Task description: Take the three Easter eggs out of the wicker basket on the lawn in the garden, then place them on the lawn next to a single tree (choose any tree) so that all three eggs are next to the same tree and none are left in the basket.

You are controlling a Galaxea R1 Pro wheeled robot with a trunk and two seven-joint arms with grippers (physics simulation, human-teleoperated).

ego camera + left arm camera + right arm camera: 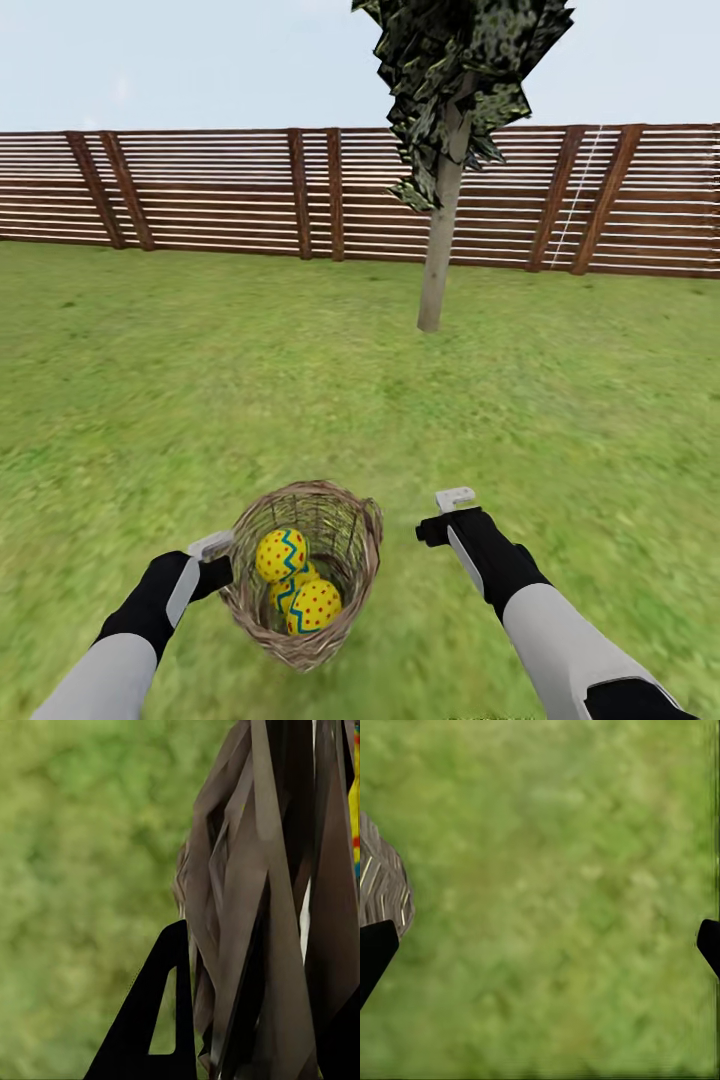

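The wicker basket [335,560] hangs tilted low in front of me, and inside it lie three yellow Easter eggs [281,553] with red dots and blue zigzags. My left gripper [215,552] is shut on the basket's left rim. In the left wrist view wicker strands [247,907] pass between its black fingers [154,1020], and a sliver of egg [354,810] shows through. To the right of the basket my right gripper [452,503] stands open, holding nothing, over the lawn [200,380]. In the right wrist view its gap [540,945] shows grass, with the basket [379,881] at one side. The tree [437,260] stands ahead, slightly right.
A brown slatted wooden fence [200,190] closes off the far side of the lawn behind the tree. Open grass stretches between me and the pale trunk, and to both sides.
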